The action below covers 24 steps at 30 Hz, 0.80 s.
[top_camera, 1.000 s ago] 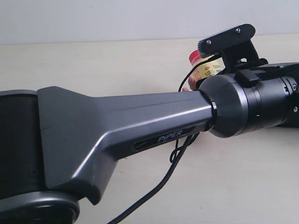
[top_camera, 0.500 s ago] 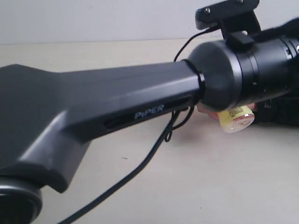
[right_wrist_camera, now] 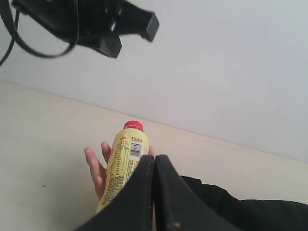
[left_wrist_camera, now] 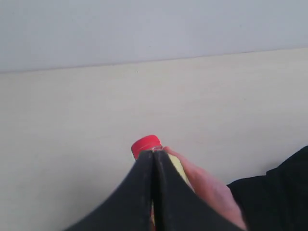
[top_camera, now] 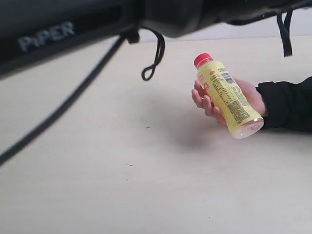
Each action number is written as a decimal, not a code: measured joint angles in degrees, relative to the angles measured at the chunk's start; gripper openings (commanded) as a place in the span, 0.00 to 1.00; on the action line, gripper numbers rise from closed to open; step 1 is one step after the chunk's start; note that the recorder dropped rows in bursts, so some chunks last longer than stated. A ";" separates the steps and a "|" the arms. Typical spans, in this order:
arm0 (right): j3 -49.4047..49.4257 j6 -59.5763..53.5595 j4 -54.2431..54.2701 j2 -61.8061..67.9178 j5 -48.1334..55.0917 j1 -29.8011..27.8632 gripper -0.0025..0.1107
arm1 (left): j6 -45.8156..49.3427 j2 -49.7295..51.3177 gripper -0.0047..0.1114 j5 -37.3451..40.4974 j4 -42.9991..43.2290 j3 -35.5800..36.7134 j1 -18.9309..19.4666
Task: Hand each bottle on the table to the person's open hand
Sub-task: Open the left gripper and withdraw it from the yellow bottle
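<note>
Lying tilted in the hand, yellow bottle: long axis diagonal, red cap upper-left, base lower-right. Left gripper and right gripper clenched, empty.

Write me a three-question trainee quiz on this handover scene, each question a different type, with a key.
1. True or false: the yellow bottle stands upright on the table.
2. Multiple choice: what colour is the bottle's cap? A white, B red, C blue.
3. Fill in the blank: the left gripper and the right gripper are both ____.

Key: 1 false, it rests tilted in the person's hand. 2 B. 3 shut, and neither holds anything.
</note>
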 measured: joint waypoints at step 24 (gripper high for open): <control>0.00 0.00 0.00 0.00 0.00 0.00 0.02 | 3.78 -75.92 0.04 -16.44 -1.22 72.19 -15.01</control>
